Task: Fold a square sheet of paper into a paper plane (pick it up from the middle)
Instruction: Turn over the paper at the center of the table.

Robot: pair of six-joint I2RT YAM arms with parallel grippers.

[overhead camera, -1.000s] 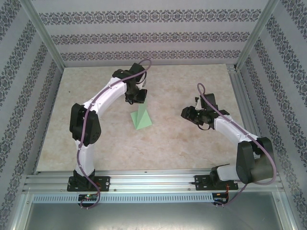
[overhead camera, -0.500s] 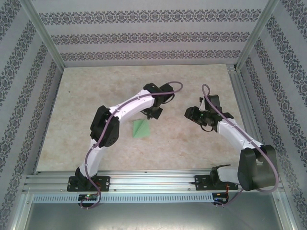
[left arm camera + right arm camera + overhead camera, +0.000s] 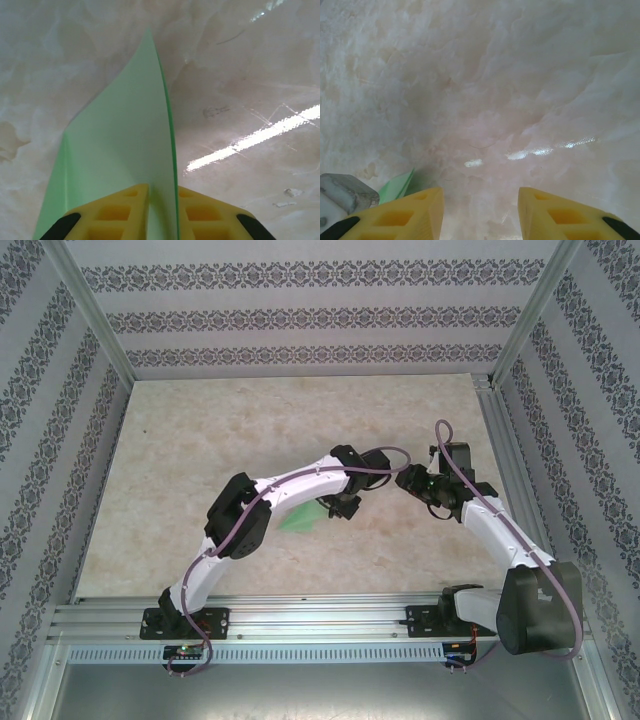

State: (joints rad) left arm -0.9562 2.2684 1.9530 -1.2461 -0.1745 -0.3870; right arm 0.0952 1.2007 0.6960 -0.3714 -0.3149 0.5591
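Seen from above, the left forearm (image 3: 300,483) covers part of the paper plane (image 3: 297,521), leaving a broad green patch. Just right of the plane, the left gripper (image 3: 345,508) is too small to judge. From the left wrist, the plane's near end runs off the bottom edge between the yellow fingers (image 3: 120,212), possibly loosely pinched.

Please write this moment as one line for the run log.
left fingers: green paper between them, grip unclear | right fingers: open, nothing held, over table

Both arms (image 3: 300,483) are white with black joints (image 3: 240,528), purple cables (image 3: 385,452) alongside, and yellow, black-edged claw fingers (image 3: 405,215).
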